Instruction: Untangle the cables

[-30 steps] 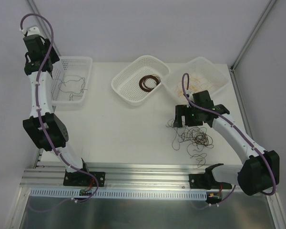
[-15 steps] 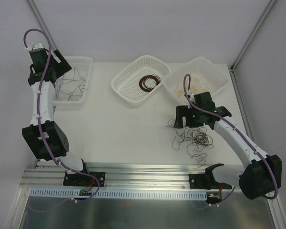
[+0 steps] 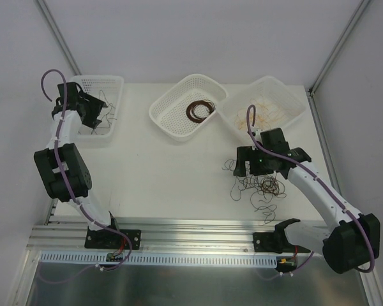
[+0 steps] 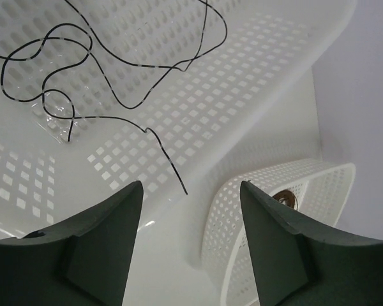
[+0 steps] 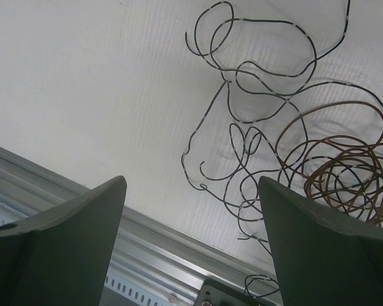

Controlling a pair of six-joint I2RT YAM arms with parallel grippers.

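A tangle of black and brown cables lies on the table at the right. In the right wrist view the black loops spread beside a brown coil. My right gripper hovers over the tangle's left edge, open and empty. A loose black cable lies in the left basket; it also shows in the left wrist view. My left gripper is open and empty above that basket's middle.
The middle basket holds a dark brown coil; its rim shows in the left wrist view. The right basket holds tan-orange wires. An aluminium rail runs along the near table edge.
My left arm has swung from outside the left basket's far-left corner down and right, over the basket. My right gripper has shifted slightly nearer over the tangle.
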